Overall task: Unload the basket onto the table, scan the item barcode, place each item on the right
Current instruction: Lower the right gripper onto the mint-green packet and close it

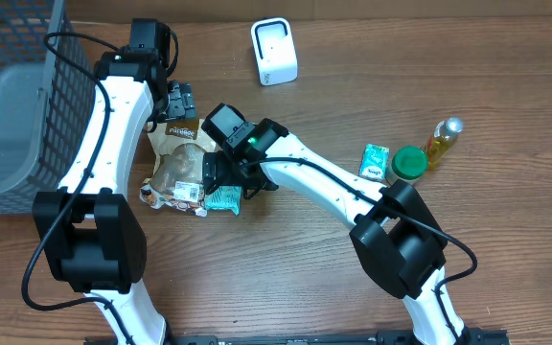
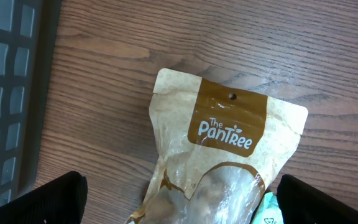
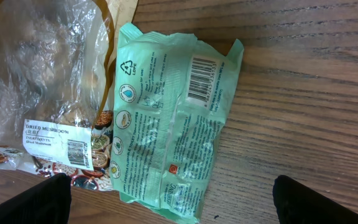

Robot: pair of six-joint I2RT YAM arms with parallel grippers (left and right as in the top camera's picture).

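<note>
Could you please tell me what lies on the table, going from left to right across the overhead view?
Grey wire basket → brown PanTree pouch → mint-green packet → white scanner → small green carton → green-lidded jar → yellow bottle.

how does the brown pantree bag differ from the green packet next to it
The brown PanTree bag is brown paper with a clear window showing its contents; the green packet is opaque mint. The bag's barcode sits on a white stick-on label; the packet's barcode is printed on it. The bag looks larger than the packet. Both lie on the wooden table, barcodes facing up.
</note>
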